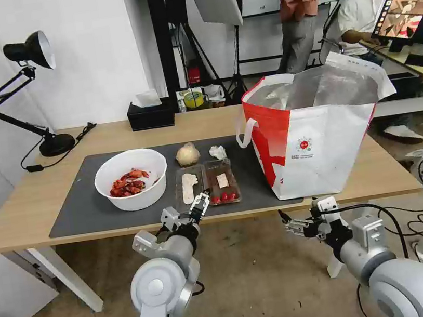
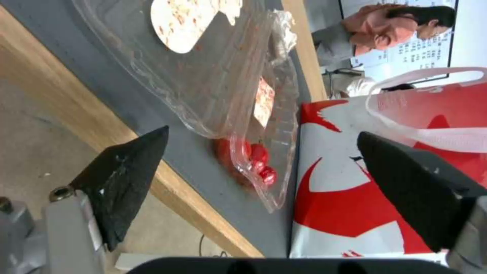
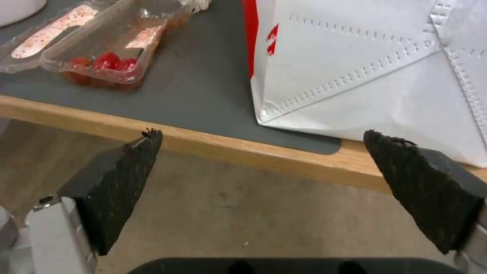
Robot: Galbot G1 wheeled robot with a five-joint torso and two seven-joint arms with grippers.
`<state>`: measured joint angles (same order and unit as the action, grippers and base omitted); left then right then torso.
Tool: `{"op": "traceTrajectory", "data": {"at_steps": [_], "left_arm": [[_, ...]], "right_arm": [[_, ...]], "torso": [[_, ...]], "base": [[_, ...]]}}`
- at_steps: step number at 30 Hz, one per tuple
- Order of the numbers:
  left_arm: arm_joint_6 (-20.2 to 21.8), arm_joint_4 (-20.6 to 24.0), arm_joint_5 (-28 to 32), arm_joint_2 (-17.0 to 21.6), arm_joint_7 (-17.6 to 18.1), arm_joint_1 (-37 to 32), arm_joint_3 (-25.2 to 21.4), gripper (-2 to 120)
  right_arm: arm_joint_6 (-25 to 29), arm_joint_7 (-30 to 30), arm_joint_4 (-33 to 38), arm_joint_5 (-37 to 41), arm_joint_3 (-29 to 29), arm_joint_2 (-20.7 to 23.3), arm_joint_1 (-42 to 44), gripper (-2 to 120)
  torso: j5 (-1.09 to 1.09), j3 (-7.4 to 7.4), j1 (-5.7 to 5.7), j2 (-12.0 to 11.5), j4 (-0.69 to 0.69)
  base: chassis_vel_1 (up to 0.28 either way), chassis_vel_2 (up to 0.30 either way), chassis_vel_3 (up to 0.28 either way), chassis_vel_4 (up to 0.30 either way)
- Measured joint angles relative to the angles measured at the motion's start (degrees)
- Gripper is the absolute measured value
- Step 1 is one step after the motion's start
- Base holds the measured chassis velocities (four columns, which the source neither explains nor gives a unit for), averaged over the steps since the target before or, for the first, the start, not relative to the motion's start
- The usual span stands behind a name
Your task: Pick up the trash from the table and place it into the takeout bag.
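The left gripper (image 1: pixel 200 204) hangs at the near edge of the counter (image 1: pixel 29 205), its fingers spread wide, right in front of the clear hinged tray (image 1: pixel 207 182). From its wrist camera the tray (image 2: pixel 228 83) lies open on the dark grey mat (image 2: pixel 167 125) with a few cherry tomatoes (image 2: pixel 253 160) in its near corner, and the gripper is not touching it as far as I can tell, though the angle makes that hard to judge.

The right gripper (image 1: pixel 290 222) hangs about level with the left, just out past the counter's front edge and just before the takeout bag (image 1: pixel 319 138). Its fingers are also parted, holding nothing; between them the wrist camera shows bare floor, the counter edge and the bag's white lower corner (image 3: pixel 355 76).

On the mat, the white bowl (image 1: pixel 131 179) with red shells stands to the left of the tray. Behind the tray are the beige wrapped ball (image 1: pixel 187 154) and, just to its right, the small crumpled tissue (image 1: pixel 217 152). The takeout bag stands upright at the mat's right end, mouth open, foil lining showing, one white loop handle (image 1: pixel 244 130) drooping toward the tissue. A black tissue box (image 1: pixel 151 115) is at the back of the counter.
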<state>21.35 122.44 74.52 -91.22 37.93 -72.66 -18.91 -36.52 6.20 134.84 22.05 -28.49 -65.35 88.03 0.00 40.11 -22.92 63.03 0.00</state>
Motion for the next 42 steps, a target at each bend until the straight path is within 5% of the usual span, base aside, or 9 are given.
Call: {"op": "traceTrajectory", "data": {"at_steps": [42], "left_arm": [[-0.62, -4.06, 0.37, -0.07, 0.18, 3.56, 0.44, 100]], "right_arm": [[0.29, -0.2, 0.35, -1.97, -0.02, -2.09, 1.5, 100]], "torso": [[0.0, 0.0, 0.0, 0.0, 0.0]], "base": [[0.0, 0.0, 0.0, 0.0]]}}
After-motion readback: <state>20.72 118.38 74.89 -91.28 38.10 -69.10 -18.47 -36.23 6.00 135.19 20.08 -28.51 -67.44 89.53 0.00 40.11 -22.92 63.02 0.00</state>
